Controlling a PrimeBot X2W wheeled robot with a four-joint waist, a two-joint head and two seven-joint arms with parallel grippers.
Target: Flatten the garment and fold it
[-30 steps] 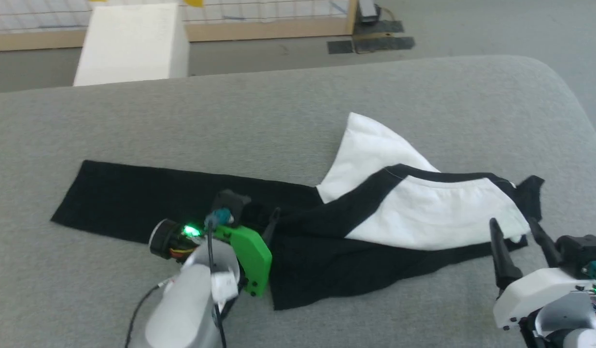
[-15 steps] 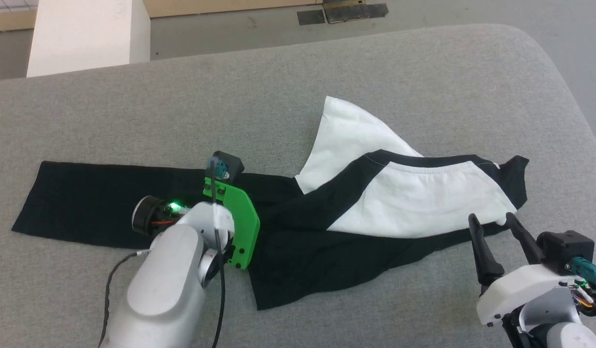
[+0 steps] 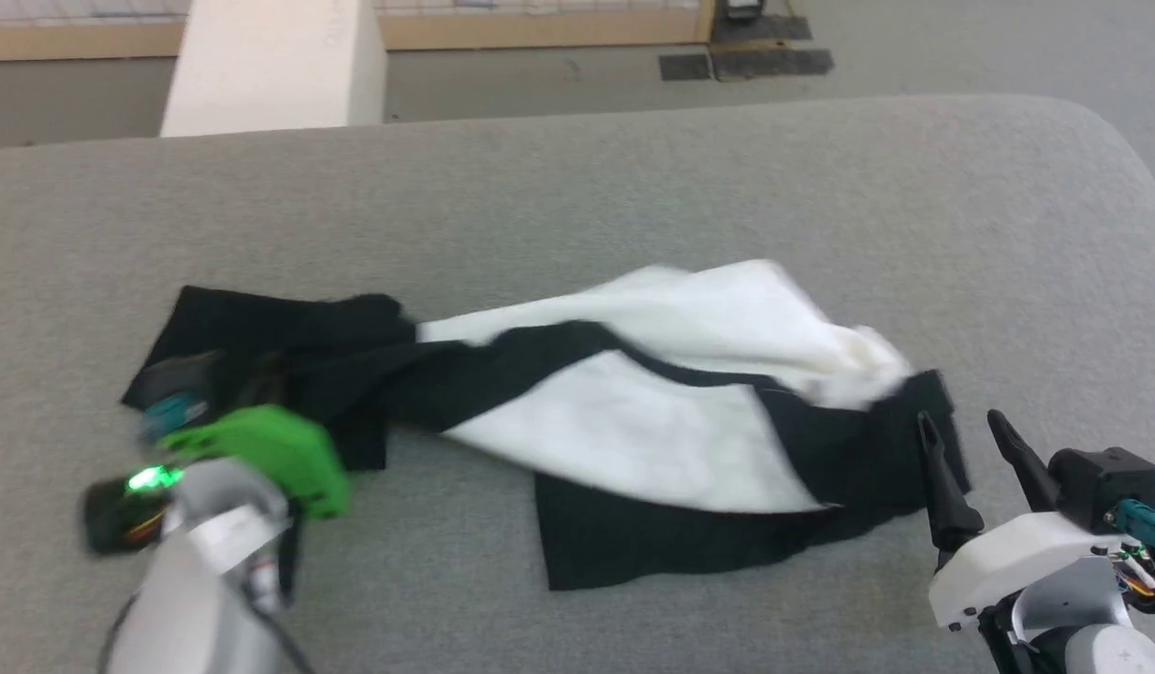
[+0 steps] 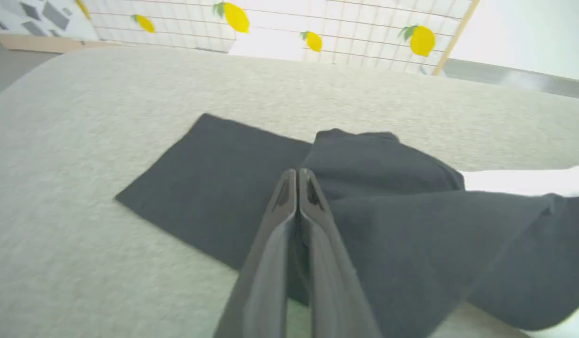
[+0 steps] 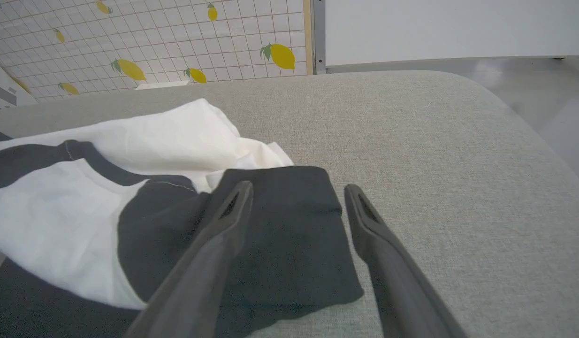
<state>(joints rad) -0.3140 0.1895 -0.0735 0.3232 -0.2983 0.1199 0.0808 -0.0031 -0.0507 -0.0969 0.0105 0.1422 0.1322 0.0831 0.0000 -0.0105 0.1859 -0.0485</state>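
Two hands sit low over a grey fabric-covered tabletop (image 3: 634, 187). At the left, the left hand (image 4: 297, 174) has its two dark fingers pressed together, pinching black sleeve cloth of the white T-shirt with black raglan sleeves (image 3: 634, 431). The shirt lies rumpled across the middle of the tabletop, one sleeve flat at the left, the white body bunched in the centre. At the right, the right hand (image 3: 959, 423) stands open, fingers spread over the other black sleeve end; whether they touch it cannot be told.
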